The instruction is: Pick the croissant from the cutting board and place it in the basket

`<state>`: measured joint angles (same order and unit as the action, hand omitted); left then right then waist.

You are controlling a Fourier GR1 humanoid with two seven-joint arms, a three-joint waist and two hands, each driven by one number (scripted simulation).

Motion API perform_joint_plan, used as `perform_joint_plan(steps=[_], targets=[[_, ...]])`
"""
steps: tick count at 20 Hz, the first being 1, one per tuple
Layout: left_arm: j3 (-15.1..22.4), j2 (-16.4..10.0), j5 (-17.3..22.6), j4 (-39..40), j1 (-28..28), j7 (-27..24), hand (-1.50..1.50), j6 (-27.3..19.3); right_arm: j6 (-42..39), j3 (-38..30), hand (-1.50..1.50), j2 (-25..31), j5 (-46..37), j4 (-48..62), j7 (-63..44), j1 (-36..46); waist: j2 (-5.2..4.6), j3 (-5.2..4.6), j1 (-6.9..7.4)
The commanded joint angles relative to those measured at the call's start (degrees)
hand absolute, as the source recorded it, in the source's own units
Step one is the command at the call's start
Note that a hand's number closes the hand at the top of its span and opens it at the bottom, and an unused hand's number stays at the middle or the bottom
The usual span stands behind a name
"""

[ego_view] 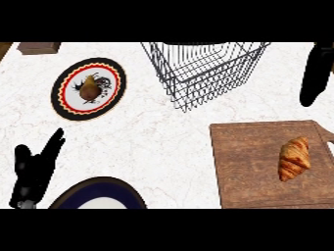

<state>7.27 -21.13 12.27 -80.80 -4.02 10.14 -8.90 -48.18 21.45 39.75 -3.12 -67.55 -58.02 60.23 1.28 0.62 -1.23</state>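
Croissant (295, 158) lies on the cutting board (249, 166) by its handle end, at the counter's near right corner. Right hand (314, 73), fingers straight and pressed together, hangs beyond the board's far edge, well apart from it. Left hand (31, 170) rests spread near the left edge.

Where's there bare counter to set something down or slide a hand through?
Bare counter lies between the patterned plate, basket and cutting board. Crowded at the lower left, where the left hand rests beside a blue-rimmed plate.
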Motion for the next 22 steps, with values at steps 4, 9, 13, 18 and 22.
perform_joint_plan(steps=[4,9,13,18,22], targets=[[1.8,1.8,0.3,0.0,-4.9,2.9,0.00,0.6,3.2,1.0,-1.50,-0.3,-1.1,-5.9,-7.9,-8.4,-0.71,-0.63,0.06],[0.3,1.1,1.2,0.3,-3.6,3.9,0.00,2.0,7.2,2.7,-1.50,-3.8,-4.2,-9.0,-9.1,-13.4,-0.95,-0.64,0.65],[0.8,2.5,0.2,1.6,-4.8,2.4,0.00,1.4,3.9,3.4,-1.50,-0.5,-4.6,-12.0,-9.1,-17.9,-0.85,-0.69,0.03],[0.2,1.9,0.6,1.3,-4.5,2.6,0.00,3.5,6.8,2.4,-1.50,0.4,-7.0,-14.7,-6.3,-24.4,-1.05,-0.66,0.36],[-0.4,0.7,0.3,-3.7,-6.8,4.5,0.00,3.2,9.9,2.5,-1.50,-0.9,-10.6,-17.2,-4.7,-28.8,-1.06,-0.60,1.19]])
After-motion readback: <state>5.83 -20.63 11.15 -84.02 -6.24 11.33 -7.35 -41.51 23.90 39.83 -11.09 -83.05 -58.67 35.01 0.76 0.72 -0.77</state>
